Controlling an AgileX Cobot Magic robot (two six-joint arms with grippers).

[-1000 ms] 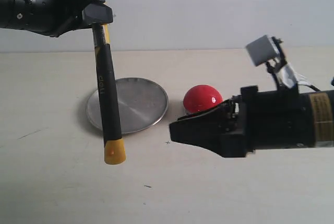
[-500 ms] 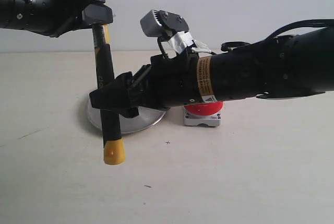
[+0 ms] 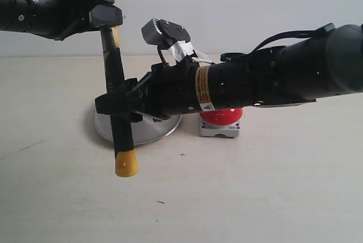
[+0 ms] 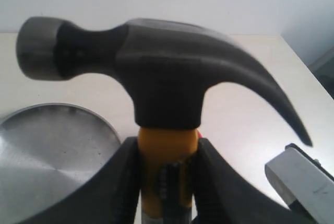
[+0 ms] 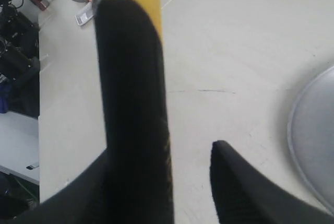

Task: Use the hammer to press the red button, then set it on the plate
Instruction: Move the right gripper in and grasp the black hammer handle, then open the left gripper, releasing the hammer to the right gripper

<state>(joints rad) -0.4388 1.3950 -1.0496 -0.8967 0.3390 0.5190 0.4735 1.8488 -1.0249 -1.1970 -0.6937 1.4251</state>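
Handover step, I judge: left hand [image 3: 104, 19] pinches hammer [image 3: 113, 67] neck, upper left; right hand [image 3: 116, 105] spread around handle, mid-left. Next probably: right closes, left releases, then red button [image 3: 222, 117].

The hammer [image 4: 156, 67] has a dark metal head with a dull, smooth finish, a glossy yellow neck and a matt black handle. The plate [image 4: 42, 156] is brushed silver metal, faintly shiny. The red button [image 3: 224, 116] is glossy, probably plastic, on a matt grey base.
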